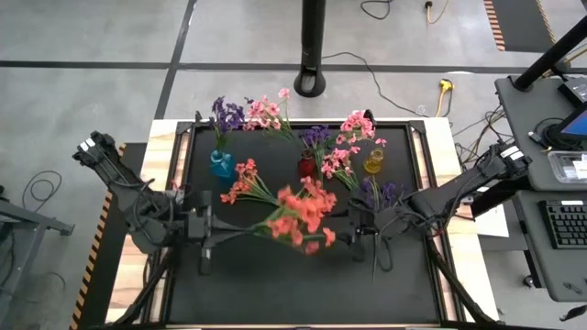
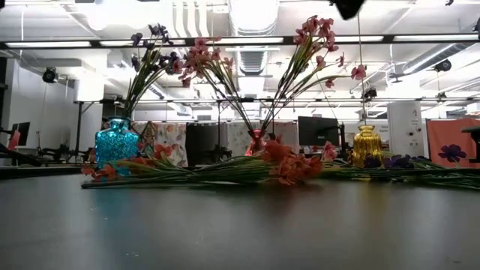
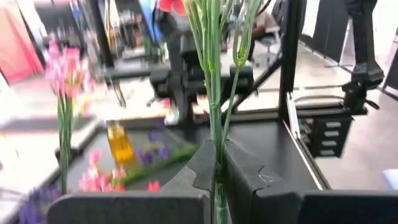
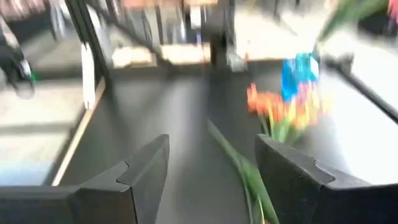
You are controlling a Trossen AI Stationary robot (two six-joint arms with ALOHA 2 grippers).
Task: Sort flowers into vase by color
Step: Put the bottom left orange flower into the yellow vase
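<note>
Two grippers flank the red vase (image 1: 307, 165). Left gripper (image 3: 219, 180) is clamped on green stems of an orange-red spray (image 1: 303, 213), blossoms in front of that vase. Right gripper (image 4: 211, 177) gapes, holding nothing; a stem lies between its fingers. Three vases: blue vase (image 1: 220, 164) with purple, red with pink and purple, yellow vase (image 1: 373, 162) empty. Another orange-red spray (image 1: 246, 181) lies between blue and red; purple spray (image 1: 378, 192) beside yellow.

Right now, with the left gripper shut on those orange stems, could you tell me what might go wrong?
1. The left gripper pinches only thin stems; the heavy orange blossoms could make them slip or swing.
2. The red vase stands close among other sprays, so inserting could snag them or tip it.
3. The open right gripper hovers nearby; the arms could collide.
</note>
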